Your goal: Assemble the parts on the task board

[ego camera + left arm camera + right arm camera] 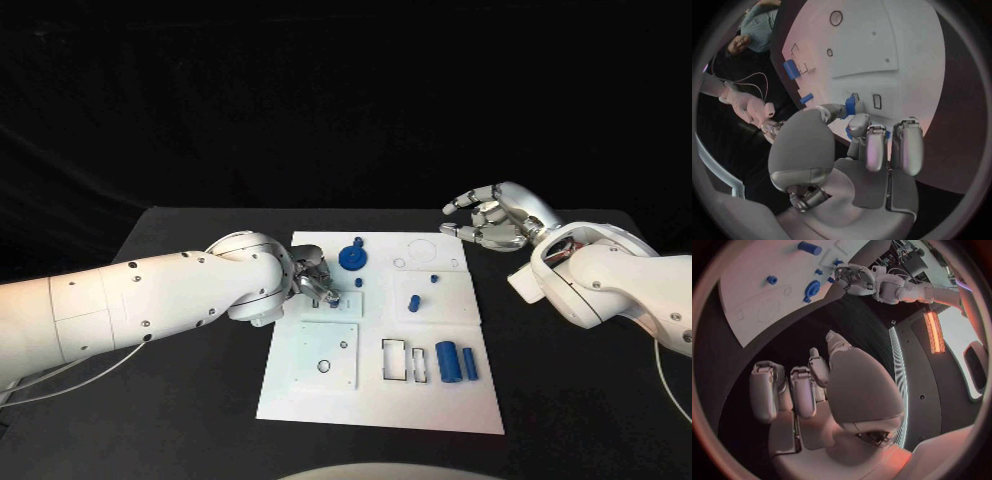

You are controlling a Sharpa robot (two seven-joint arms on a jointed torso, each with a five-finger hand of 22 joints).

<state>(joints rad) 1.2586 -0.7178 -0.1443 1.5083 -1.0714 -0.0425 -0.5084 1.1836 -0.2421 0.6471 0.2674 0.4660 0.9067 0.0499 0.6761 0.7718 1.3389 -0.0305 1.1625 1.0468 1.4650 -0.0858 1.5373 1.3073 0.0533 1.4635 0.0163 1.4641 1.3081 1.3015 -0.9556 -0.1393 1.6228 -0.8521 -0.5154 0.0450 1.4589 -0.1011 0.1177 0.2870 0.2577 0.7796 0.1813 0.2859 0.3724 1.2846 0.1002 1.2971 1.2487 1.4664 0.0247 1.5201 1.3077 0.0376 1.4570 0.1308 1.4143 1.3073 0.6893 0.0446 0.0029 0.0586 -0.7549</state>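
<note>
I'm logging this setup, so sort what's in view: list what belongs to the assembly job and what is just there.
Belongs to the job:
- white board
- blue wheel
- two blue cylinders
- small blue pegs
- small blue piece pinched by the left hand

Just there:
- black table
- right hand, holding nothing, off the board

The board (433, 400) looks like matt white plastic. The parts (447, 360) are smooth blue plastic, and the table (188, 420) is matt black.
</note>
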